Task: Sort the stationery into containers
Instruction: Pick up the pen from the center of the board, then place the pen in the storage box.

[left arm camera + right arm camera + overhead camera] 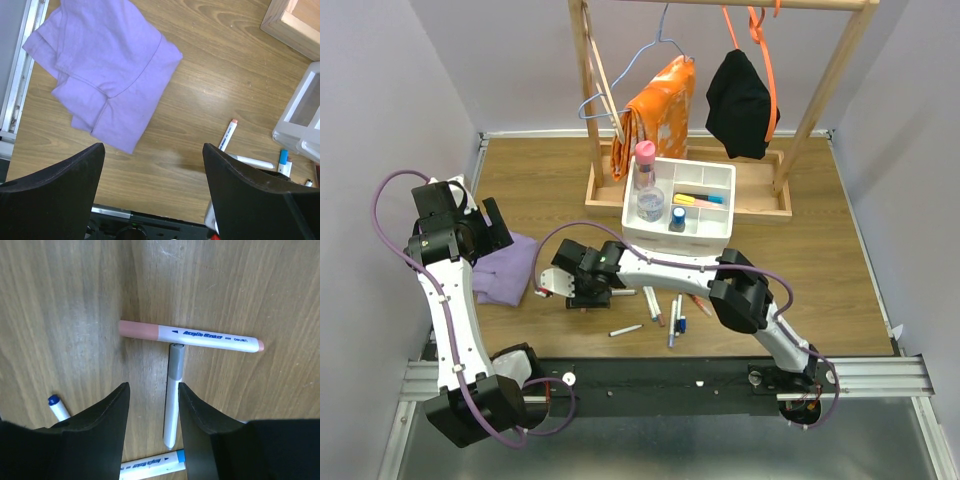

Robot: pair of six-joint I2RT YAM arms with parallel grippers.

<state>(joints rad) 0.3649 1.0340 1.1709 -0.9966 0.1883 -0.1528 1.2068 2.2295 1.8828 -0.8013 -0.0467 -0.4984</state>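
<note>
The grey-capped white pen [171,405] lay on the table [820,280] in front of the white tray [660,238]. Its long axis ran square to the pink-capped marker [190,336], cap end butting that barrel. The right gripper [152,390] hovered over it, jaws apart, clamping nothing. The pickup seemed to be in hand; next it would need centring, lowering and closing across the barrel. Left of the tray, the left gripper [152,150] hung wide open and empty beside the purple cloth [105,65].

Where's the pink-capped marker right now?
Right wrist view: the pink-capped marker lies flat on the table just ahead of the open right gripper, with a grey-capped pen meeting its middle like a T.
</note>
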